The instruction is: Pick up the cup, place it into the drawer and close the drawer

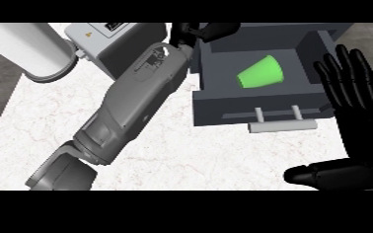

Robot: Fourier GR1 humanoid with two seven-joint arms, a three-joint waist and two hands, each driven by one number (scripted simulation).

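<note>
A bright green cup [261, 72] lies on its side inside the open dark grey drawer [218, 111], apart from both hands. My left forearm runs diagonally from the lower left to the top. The left hand [212, 30] hovers at the drawer's back left corner, fingers relaxed and holding nothing; the picture's upper edge partly cuts it off. At the right edge my right hand [348, 86] stays open, fingers pointing up, beside the drawer's right wall, with its thumb low on the right. The drawer's pale bar handle [282, 125] faces me.
A grey box appliance [109, 38] with a warning label stands at the back, left of the drawer. A white rounded object [36, 54] sits at the far left. The marble counter top [189, 153] stretches in front of the drawer.
</note>
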